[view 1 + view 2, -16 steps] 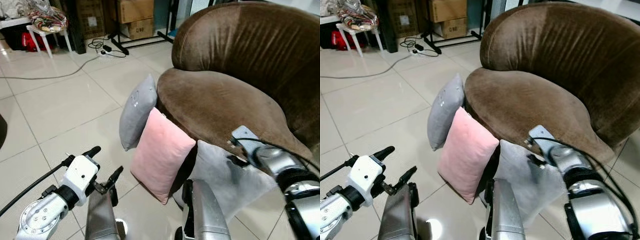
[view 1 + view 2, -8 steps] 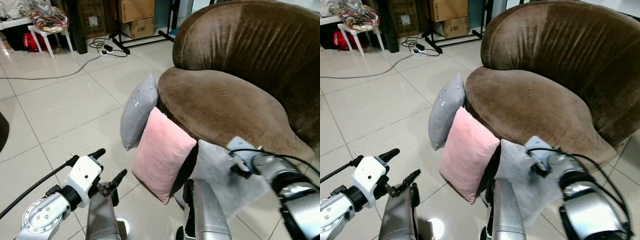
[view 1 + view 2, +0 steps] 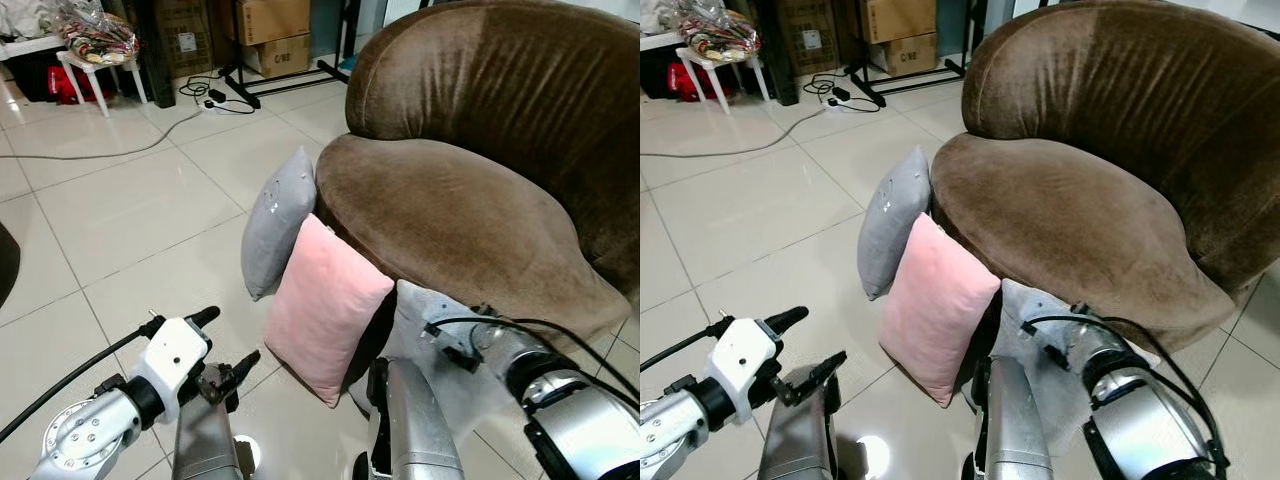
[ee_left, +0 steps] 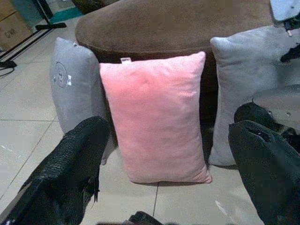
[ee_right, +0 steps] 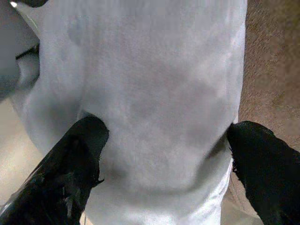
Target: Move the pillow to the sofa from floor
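Three pillows lean on the floor against the front of the brown sofa [image 3: 450, 200]: a grey pillow [image 3: 278, 225], a pink pillow [image 3: 325, 305] and a light grey pillow [image 3: 415, 315]. My right gripper [image 5: 166, 136] is open, pushed against the light grey pillow [image 5: 154, 93], one black finger on each side of it and both denting the fabric. My left gripper [image 3: 225, 338] is open low over the tiles, left of the pillows. The left wrist view looks at the pink pillow [image 4: 154, 112] between the left gripper's [image 4: 168, 131] spread fingers.
My own silver legs [image 3: 410, 420] stand just in front of the pillows. Open tiled floor [image 3: 130, 210] lies to the left. At the back are a white stool [image 3: 95, 60] with bags, floor cables [image 3: 205, 95] and cardboard boxes [image 3: 275, 40].
My right arm has dropped from the sofa seat's edge down onto the light grey pillow. The left gripper has drifted slightly lower and to the right. The pillows have not moved.
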Robot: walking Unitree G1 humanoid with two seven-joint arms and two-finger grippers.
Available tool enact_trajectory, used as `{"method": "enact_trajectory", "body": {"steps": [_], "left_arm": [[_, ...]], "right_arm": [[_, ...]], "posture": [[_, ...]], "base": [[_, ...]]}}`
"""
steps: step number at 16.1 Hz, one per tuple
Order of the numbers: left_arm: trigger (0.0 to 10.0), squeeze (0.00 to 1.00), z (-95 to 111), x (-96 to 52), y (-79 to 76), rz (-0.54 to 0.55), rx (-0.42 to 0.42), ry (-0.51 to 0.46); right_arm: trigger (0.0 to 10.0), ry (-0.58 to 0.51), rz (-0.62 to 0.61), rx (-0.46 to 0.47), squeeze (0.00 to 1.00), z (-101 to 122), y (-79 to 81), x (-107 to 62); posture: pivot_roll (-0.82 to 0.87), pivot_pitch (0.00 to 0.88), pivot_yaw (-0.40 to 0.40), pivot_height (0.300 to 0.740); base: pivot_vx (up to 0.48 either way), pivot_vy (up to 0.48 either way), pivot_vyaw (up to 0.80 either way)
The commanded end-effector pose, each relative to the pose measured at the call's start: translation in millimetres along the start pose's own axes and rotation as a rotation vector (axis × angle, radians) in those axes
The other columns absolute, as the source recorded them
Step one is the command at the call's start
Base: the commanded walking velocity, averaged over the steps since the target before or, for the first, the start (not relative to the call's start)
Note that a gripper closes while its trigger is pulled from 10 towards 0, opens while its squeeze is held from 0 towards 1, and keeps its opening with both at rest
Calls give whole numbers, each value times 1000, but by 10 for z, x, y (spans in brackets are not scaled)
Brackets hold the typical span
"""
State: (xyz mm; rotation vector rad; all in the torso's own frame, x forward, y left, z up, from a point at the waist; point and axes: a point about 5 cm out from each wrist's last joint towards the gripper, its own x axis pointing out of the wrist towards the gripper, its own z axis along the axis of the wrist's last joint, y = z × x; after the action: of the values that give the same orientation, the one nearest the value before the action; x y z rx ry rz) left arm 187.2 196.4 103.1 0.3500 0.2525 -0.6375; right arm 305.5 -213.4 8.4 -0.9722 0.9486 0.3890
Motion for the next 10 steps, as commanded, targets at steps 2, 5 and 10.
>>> {"method": "enact_trajectory", "body": {"steps": [2,5,10], "left_arm": [[10000,0,30,-26,-5,-7,4,-4],[10000,0,26,-62,-7,-11,4,7],[10000,0,25,-71,-26,-27,-4,13]], "right_arm": [[10000,19,-18,41,0,-53,22,10],[0,8,-59,93,0,-57,47,20],[0,-8,-51,114,0,-14,99,29]], "posture": [[75,0,-60,475],[82,0,-60,475],[83,0,-62,475]], "base": [[0,0,0],[0,0,0],[0,0,0]]}}
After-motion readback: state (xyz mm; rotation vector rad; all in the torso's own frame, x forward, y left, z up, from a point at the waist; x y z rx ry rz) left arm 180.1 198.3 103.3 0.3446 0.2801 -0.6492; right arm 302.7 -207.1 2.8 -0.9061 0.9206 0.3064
